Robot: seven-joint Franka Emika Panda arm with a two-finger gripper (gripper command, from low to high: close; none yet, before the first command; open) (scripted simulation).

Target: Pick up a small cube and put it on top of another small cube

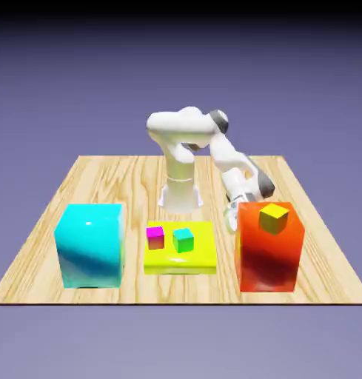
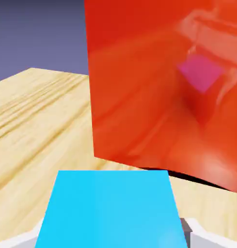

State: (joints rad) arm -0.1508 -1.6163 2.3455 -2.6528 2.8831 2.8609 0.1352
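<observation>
The small cube (image 2: 110,208) fills the bottom of the hand view, bright blue, sitting between my grey fingertips (image 2: 203,235). My gripper (image 2: 113,238) is shut on it, low over the wooden table. In the exterior view the gripper (image 1: 231,219) reaches down just behind the left side of the big red block (image 1: 269,255), and the blue cube itself is hidden there. A magenta small cube (image 1: 155,237) and a teal-green small cube (image 1: 183,240) rest side by side on a flat yellow slab (image 1: 180,260).
The red block (image 2: 159,97) stands close in front of the hand. A small yellow cube (image 1: 274,218) lies on its top. A large cyan block (image 1: 89,246) stands at the exterior view's left.
</observation>
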